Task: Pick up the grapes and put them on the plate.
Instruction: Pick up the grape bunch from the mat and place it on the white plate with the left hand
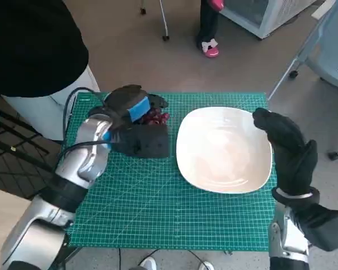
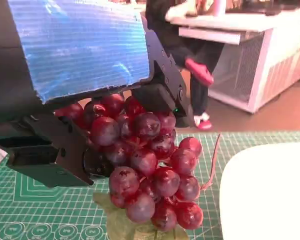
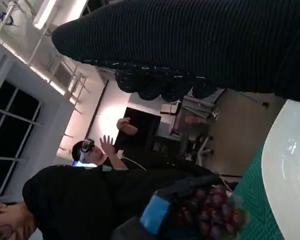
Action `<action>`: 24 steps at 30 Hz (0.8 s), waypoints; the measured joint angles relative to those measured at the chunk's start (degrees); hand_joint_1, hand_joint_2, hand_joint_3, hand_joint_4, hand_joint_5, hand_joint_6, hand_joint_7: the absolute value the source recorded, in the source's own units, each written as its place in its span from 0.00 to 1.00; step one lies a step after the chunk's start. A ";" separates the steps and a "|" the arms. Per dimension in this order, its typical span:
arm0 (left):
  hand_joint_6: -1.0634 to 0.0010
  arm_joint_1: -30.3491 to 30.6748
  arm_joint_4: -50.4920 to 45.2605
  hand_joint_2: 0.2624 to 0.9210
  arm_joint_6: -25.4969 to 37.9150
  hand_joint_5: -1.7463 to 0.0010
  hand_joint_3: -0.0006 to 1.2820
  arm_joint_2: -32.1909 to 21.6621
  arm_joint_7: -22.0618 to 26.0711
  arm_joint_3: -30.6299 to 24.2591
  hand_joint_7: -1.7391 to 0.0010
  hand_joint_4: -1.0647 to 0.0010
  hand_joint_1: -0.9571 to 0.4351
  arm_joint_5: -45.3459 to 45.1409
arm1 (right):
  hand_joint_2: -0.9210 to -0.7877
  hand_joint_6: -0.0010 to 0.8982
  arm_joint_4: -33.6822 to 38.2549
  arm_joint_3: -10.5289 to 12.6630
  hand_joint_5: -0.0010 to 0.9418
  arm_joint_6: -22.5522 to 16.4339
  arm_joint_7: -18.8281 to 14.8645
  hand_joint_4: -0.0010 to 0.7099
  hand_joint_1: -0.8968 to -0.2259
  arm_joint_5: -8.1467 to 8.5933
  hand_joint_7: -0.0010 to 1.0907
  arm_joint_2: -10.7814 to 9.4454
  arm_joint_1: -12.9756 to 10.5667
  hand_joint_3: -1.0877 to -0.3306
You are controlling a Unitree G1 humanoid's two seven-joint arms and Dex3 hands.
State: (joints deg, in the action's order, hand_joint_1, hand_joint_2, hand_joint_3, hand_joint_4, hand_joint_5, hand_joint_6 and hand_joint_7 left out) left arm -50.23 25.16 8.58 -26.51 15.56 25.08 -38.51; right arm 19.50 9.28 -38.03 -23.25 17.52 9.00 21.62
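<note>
**Left hand on grapes beside plate, right hand idle at plate edge**

Grapes (image 2: 150, 165): dark red bunch, long axis hanging down from the left hand (image 1: 132, 121) toward the mat; wide top tucked under the blue-taped back, narrower tip lowest. Pale green leaf (image 2: 122, 222) under the tip, on or just above the mat, can't tell which. Thin stem sticks out on the plate side.

Hand vs grapes: left hand sits over the bunch, black fingers (image 2: 55, 150) closed in on its upper part from both sides, so it grips the grapes. In the head view only a few berries peek out past the tape, on the plate side.

Grapes are over the green cutting mat (image 1: 141, 208), just beside the plate (image 1: 225, 149), not on it. Plate is white, squarish, right of the bunch, nothing between the two.

Right hand (image 1: 284, 146), gloved, hovers at the plate's right edge, fingers loosely extended, holding nothing; well above the rim, not touching it.

Farther off: person in black (image 1: 28, 45) at the table's far left corner, pink shoe (image 1: 210, 48) on the floor beyond, chair base (image 1: 312, 62) to the right.
</note>
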 measured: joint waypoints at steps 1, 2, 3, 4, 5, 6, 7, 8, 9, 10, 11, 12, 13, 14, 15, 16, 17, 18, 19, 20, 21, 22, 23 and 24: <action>0.16 0.24 -0.48 1.00 0.16 0.17 0.21 -0.10 0.06 -0.11 0.96 0.56 0.94 -0.04 | 0.00 0.21 0.05 0.01 0.00 -0.01 0.00 0.56 0.43 0.00 0.15 0.00 0.00 0.31; 0.16 0.46 -0.95 1.00 0.30 0.17 0.20 -0.18 0.12 -0.20 0.96 0.56 0.94 -0.09 | 0.00 0.21 0.10 0.01 0.00 -0.01 0.00 0.56 0.43 0.00 0.15 0.00 0.00 0.31; 0.16 0.64 -1.36 1.00 0.40 0.18 0.20 -0.24 0.18 -0.27 0.96 0.56 0.94 -0.15 | 0.00 0.21 0.13 0.01 0.00 -0.02 0.00 0.56 0.43 0.00 0.15 0.00 0.00 0.31; 0.16 0.79 -1.71 1.00 0.47 0.18 0.20 -0.27 0.25 -0.33 0.96 0.56 0.94 -0.22 | 0.00 0.21 0.16 0.01 0.00 -0.02 0.00 0.56 0.43 0.00 0.15 0.00 0.00 0.31; 0.16 0.90 -2.04 1.00 0.54 0.18 0.20 -0.28 0.33 -0.37 0.96 0.56 0.94 -0.31 | 0.00 0.21 0.17 0.00 0.00 -0.02 0.00 0.56 0.43 0.00 0.15 -0.01 0.00 0.32; 0.15 0.99 -2.34 1.00 0.62 0.18 0.20 -0.29 0.41 -0.40 0.96 0.55 0.94 -0.40 | 0.00 0.21 0.17 0.00 0.00 -0.02 0.00 0.56 0.43 0.00 0.15 -0.01 0.00 0.32; 0.15 1.06 -2.68 1.00 0.73 0.18 0.20 -0.29 0.53 -0.41 0.96 0.55 0.94 -0.49 | 0.00 0.21 0.17 0.00 0.00 -0.03 0.00 0.56 0.43 0.00 0.15 -0.01 0.00 0.32; 0.15 1.11 -3.02 1.00 0.86 0.18 0.20 -0.28 0.68 -0.41 0.96 0.55 0.94 -0.58 | 0.00 0.21 0.17 0.00 0.00 -0.03 0.00 0.56 0.43 0.00 0.15 -0.01 0.00 0.32; 0.15 1.14 -3.40 1.00 1.04 0.18 0.20 -0.26 0.89 -0.42 0.96 0.55 0.94 -0.66 | 0.00 0.21 0.17 0.00 0.00 -0.03 0.00 0.56 0.43 0.01 0.15 -0.01 0.00 0.32; 0.15 1.16 -3.82 1.00 1.28 0.18 0.20 -0.22 1.16 -0.42 0.96 0.55 0.94 -0.73 | 0.00 0.21 0.16 0.00 0.00 -0.03 0.00 0.56 0.43 0.01 0.15 -0.01 0.00 0.32; 0.15 1.17 -4.26 1.00 1.56 0.18 0.19 -0.15 1.46 -0.42 0.96 0.54 0.94 -0.81 | 0.00 0.21 0.16 0.00 0.00 -0.03 0.00 0.56 0.43 0.01 0.15 -0.01 0.00 0.32; 0.15 1.17 -4.71 1.00 1.87 0.19 0.19 -0.06 1.81 -0.42 0.96 0.54 0.94 -0.90 | 0.00 0.21 0.16 0.01 0.00 -0.03 0.00 0.56 0.43 0.02 0.15 -0.01 0.00 0.32; 0.15 1.17 -5.18 1.00 2.18 0.19 0.18 0.06 2.16 -0.42 0.96 0.53 0.94 -1.00 | 0.00 0.21 0.16 0.01 0.00 -0.03 0.00 0.56 0.43 0.02 0.15 -0.01 -0.01 0.32; 0.15 1.17 -5.64 1.00 2.45 0.20 0.18 0.19 2.53 -0.42 0.96 0.52 0.94 -1.09 | 0.00 0.21 0.15 0.01 0.00 -0.03 0.00 0.56 0.43 0.03 0.15 -0.01 -0.01 0.32; 0.15 1.17 -6.18 1.00 2.76 0.20 0.17 0.34 2.94 -0.42 0.96 0.52 0.94 -1.17 | 0.00 0.21 0.15 0.01 0.00 -0.03 0.00 0.56 0.43 0.03 0.15 -0.01 -0.01 0.32; 0.16 1.18 -6.83 1.00 3.12 0.20 0.17 0.54 3.45 -0.41 0.96 0.51 0.94 -1.23 | 0.00 0.21 0.15 0.03 0.00 -0.03 0.00 0.56 0.43 0.04 0.15 -0.01 -0.02 0.32; 0.16 1.18 -7.61 1.00 3.55 0.19 0.18 0.79 4.04 -0.40 0.96 0.52 0.94 -1.29 | 0.00 0.21 0.15 0.06 0.00 -0.03 0.00 0.56 0.43 0.06 0.15 -0.01 -0.02 0.32; 0.16 1.18 -8.58 1.00 4.07 0.19 0.18 1.10 4.73 -0.39 0.96 0.53 0.94 -1.35 | 0.00 0.21 0.15 0.09 0.00 -0.03 0.00 0.56 0.43 0.09 0.15 -0.01 -0.03 0.32; 0.16 1.18 -9.67 1.00 4.58 0.18 0.19 1.46 5.48 -0.37 0.97 0.54 0.94 -1.42 | 0.00 0.21 0.15 0.14 0.00 -0.03 -0.01 0.56 0.43 0.13 0.15 0.00 -0.04 0.32; 0.16 1.17 -10.83 1.00 5.02 0.17 0.19 1.84 6.20 -0.34 0.97 0.55 0.94 -1.48 | 0.00 0.21 0.15 0.18 0.00 -0.04 -0.01 0.56 0.43 0.16 0.15 0.00 -0.05 0.32; 0.16 1.16 -11.99 1.00 5.34 0.17 0.20 2.25 6.87 -0.29 0.97 0.55 0.94 -1.52 | 0.00 0.21 0.14 0.21 0.00 -0.04 -0.01 0.56 0.43 0.18 0.15 0.00 -0.05 0.32; 0.16 1.12 -13.04 1.00 5.54 0.17 0.20 2.68 7.45 -0.23 0.97 0.55 0.94 -1.54 | 0.00 0.21 0.14 0.24 0.00 -0.04 -0.01 0.56 0.43 0.19 0.15 0.00 -0.05 0.32; 0.16 1.04 -13.96 1.00 5.63 0.17 0.19 3.16 7.96 -0.14 0.97 0.54 0.94 -1.55 | 0.00 0.21 0.11 0.27 0.00 -0.04 -0.01 0.56 0.43 0.20 0.15 0.00 -0.07 0.32; 0.16 0.89 -14.68 1.00 5.65 0.17 0.19 3.71 8.40 -0.02 0.97 0.54 0.94 -1.55 | 0.00 0.21 0.07 0.30 0.00 -0.04 -0.01 0.56 0.43 0.21 0.15 0.00 -0.09 0.32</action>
State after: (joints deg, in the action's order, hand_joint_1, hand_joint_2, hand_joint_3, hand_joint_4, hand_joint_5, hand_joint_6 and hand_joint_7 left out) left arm -49.34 10.48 14.23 -22.80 23.96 25.06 -40.06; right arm 19.57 9.58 -38.07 -23.27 17.73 9.00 21.53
